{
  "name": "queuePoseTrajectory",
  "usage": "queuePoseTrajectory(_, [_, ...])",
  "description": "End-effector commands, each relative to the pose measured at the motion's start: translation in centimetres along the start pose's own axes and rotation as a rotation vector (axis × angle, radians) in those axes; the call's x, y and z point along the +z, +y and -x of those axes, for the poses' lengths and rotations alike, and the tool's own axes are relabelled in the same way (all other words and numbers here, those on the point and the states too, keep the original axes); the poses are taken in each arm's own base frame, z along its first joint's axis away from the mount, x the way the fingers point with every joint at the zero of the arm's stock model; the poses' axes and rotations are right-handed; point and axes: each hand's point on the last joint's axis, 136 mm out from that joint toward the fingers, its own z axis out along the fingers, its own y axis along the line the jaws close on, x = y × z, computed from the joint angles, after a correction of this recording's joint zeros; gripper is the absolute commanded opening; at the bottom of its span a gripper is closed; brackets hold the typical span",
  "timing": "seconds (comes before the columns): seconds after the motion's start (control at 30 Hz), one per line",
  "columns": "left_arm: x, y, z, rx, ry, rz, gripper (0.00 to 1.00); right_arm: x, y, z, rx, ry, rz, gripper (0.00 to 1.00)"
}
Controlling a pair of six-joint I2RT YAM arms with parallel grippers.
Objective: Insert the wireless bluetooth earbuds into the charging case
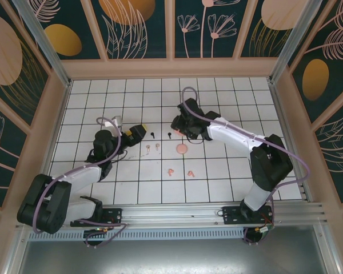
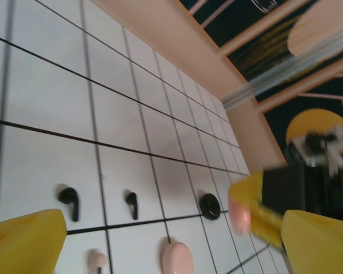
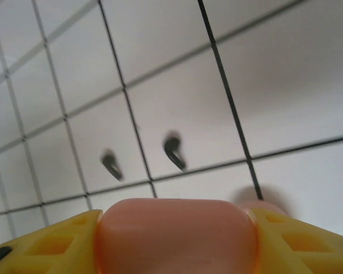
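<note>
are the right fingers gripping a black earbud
No, the right fingers clamp a pink case, while both black earbuds lie loose on the tiles beyond.

white tiled table (image 1: 228, 188); left gripper (image 1: 138, 131) sits just left of the black earbuds (image 1: 153, 135), right gripper (image 1: 177, 128) just right of them; pale earbuds (image 1: 158, 146) lie nearer the bases, a round pink case (image 1: 182, 149) just to their right; coral earbuds (image 1: 171, 171) lie nearest the arm bases

The middle earbuds (image 1: 157, 146) lie left of the case (image 1: 182, 149), behind the near earbuds (image 1: 170, 170), seemingly just before the far earbuds (image 1: 153, 135)
</note>
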Motion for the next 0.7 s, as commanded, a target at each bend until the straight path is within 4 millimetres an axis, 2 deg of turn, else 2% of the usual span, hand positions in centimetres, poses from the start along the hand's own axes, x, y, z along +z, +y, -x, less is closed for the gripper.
queuePoseTrajectory(0.0, [0.5, -3.8, 0.1, 0.064, -0.042, -0.154, 0.95, -0.1, 3.8, 1.7, 0.043, -0.004, 0.124, 0.49])
queuePoseTrajectory(0.17, [2.3, -5.2, -2.0, 0.093, -0.007, -0.203, 0.89, 0.6, 5.0, 2.1, 0.101, 0.016, 0.170, 0.49])
queuePoseTrajectory(0.27, [3.6, -5.9, -3.0, 0.103, 0.012, -0.231, 0.81, 1.0, 5.7, 1.8, 0.130, 0.040, 0.202, 0.49])
queuePoseTrajectory(0.43, [5.4, -6.2, -3.4, 0.097, 0.005, -0.258, 0.68, 1.1, 6.2, 1.4, 0.149, 0.055, 0.226, 0.49])
queuePoseTrajectory(0.67, [7.1, -7.0, -3.3, 0.098, -0.008, -0.300, 0.58, 0.7, 6.2, 1.1, 0.153, 0.059, 0.231, 0.49])
